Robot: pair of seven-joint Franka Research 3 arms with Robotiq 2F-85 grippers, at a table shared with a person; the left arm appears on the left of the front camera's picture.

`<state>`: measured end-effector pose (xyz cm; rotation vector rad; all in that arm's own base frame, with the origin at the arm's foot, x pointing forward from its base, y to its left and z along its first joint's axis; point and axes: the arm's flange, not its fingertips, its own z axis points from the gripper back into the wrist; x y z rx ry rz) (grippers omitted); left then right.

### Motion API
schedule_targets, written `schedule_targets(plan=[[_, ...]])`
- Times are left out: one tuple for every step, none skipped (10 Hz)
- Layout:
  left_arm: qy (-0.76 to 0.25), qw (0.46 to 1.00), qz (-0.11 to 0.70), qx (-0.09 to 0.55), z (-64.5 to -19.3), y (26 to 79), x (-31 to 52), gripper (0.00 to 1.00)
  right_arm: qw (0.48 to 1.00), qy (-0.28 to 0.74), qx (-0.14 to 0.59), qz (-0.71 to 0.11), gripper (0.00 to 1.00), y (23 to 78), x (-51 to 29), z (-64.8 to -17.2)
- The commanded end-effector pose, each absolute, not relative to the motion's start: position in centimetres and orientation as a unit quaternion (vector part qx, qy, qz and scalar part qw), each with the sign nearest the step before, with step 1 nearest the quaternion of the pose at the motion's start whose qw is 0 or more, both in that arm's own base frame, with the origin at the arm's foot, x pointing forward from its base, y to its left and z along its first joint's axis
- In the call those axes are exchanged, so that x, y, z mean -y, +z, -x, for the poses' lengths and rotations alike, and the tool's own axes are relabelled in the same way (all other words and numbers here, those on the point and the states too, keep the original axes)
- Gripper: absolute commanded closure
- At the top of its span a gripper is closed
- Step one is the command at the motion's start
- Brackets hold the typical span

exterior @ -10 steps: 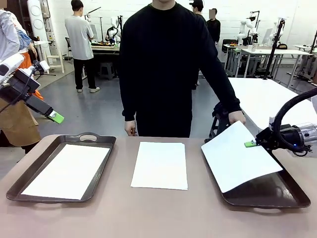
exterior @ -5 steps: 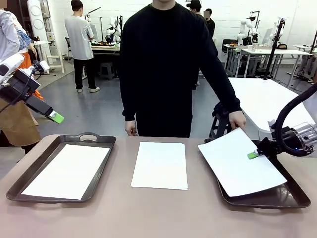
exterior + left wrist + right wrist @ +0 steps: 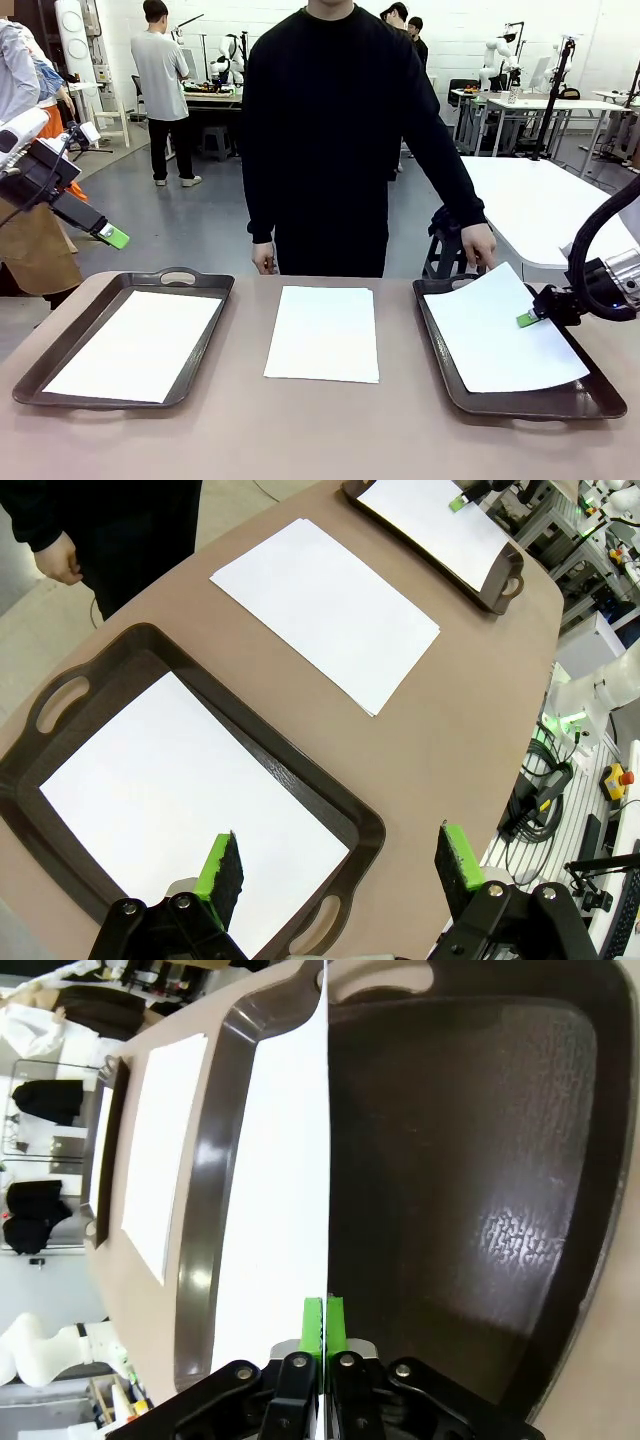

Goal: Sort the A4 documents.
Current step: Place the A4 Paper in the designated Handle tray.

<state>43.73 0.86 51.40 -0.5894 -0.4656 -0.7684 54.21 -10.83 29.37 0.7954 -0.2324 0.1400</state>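
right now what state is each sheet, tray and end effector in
left end effector, open, raised off the table
right end effector, shut on right sheet's edge
right sheet, held over right tray
middle sheet, flat on table
left sheet, flat in left tray

Grey floor (image 3: 200, 225), white brick wall (image 3: 470, 25), beige-brown worktable (image 3: 530, 200) under bright light.
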Motion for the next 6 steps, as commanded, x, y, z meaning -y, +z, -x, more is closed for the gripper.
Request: schedule_targets(plan=[[-0.371, 0.857, 0.281, 0.222, -43.69, 51.37, -0.80, 0.00, 0.915, 0.063, 0.128, -0.377, 0.99, 29.43, 9.84, -53.63], [-0.371, 0.857, 0.281, 0.222, -43.69, 51.37, -0.80, 0.00, 0.915, 0.063, 0.128, -0.378, 0.99, 29.41, 9.67, -53.73], [-0.371, 0.857, 0.281, 0.222, -43.69, 51.37, -0.80, 0.00, 0.915, 0.065, 0.125, -0.379, 0.99, 29.45, 9.39, -53.91], [-0.371, 0.857, 0.281, 0.222, -43.69, 51.37, -0.80, 0.00, 0.915, 0.065, 0.126, -0.377, 0.99, 29.58, 9.20, -54.07], [-0.371, 0.857, 0.281, 0.222, -43.69, 51.37, -0.80, 0.00, 0.917, 0.059, 0.128, -0.372, 0.99, 29.71, 9.29, -54.20], [-0.371, 0.857, 0.281, 0.222, -43.69, 51.37, -0.80, 0.00, 0.920, 0.054, 0.128, -0.367, 0.99, 29.80, 9.40, -54.20]])
